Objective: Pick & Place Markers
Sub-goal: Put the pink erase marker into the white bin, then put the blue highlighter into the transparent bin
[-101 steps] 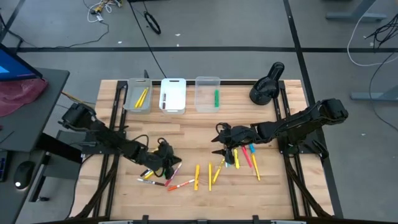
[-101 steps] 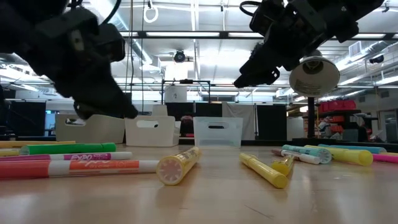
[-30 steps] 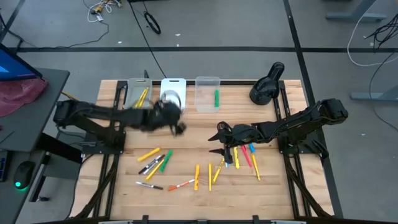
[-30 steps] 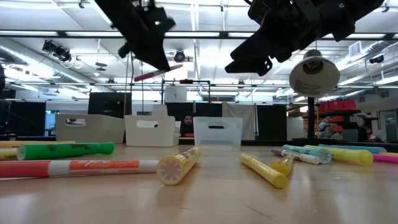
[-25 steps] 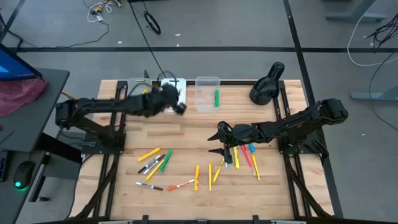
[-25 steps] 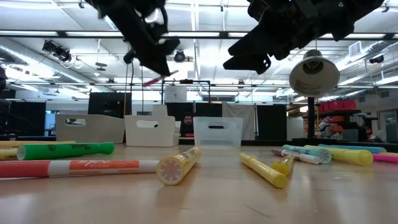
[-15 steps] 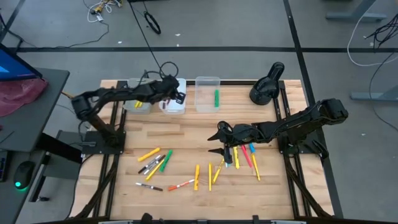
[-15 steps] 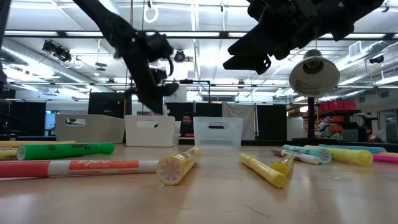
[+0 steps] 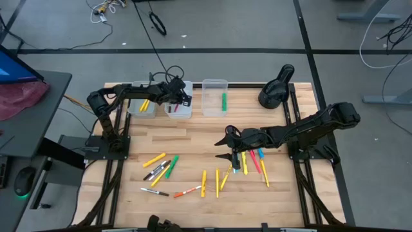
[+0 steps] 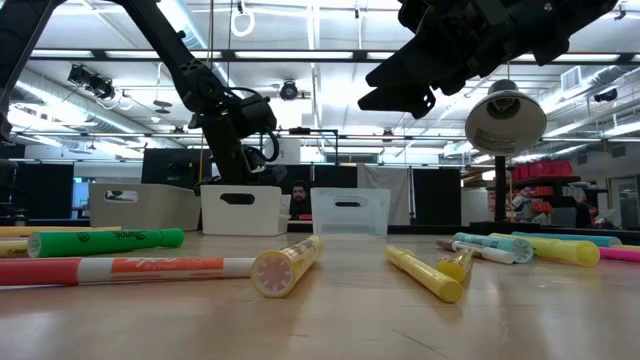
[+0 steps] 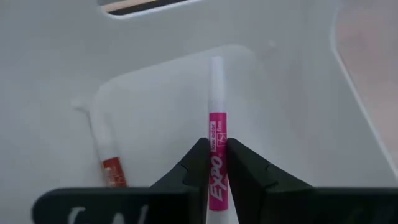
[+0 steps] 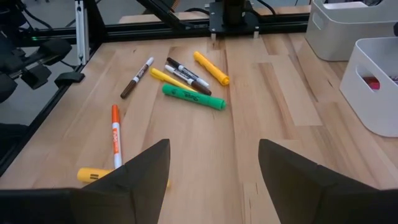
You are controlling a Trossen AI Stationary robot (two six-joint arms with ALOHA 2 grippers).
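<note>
The wooden counter (image 9: pixel 193 138) carries three small bins along its far edge: a grey bin (image 9: pixel 142 98), a white bin (image 9: pixel 179 98) and a clear bin (image 9: pixel 215 96). Loose markers (image 9: pixel 161 169) lie scattered across its near half, and a black lamp (image 9: pixel 275 86) sits at the far right corner.

A pink marker (image 11: pixel 217 163) with a white body and "EXPO" lettering points down into the white bin (image 9: pixel 179 98), its tip near the floor, beside a thin red-labelled marker (image 11: pixel 107 154) lying there. Yellow markers (image 9: pixel 146 101) lie in the bin at the left end, a green marker (image 9: pixel 224 101) in the clear one. The rest lie scattered on the table: a green highlighter (image 12: pixel 193 98), an orange marker (image 12: pixel 115 135), yellow, black, blue and red ones.
</note>
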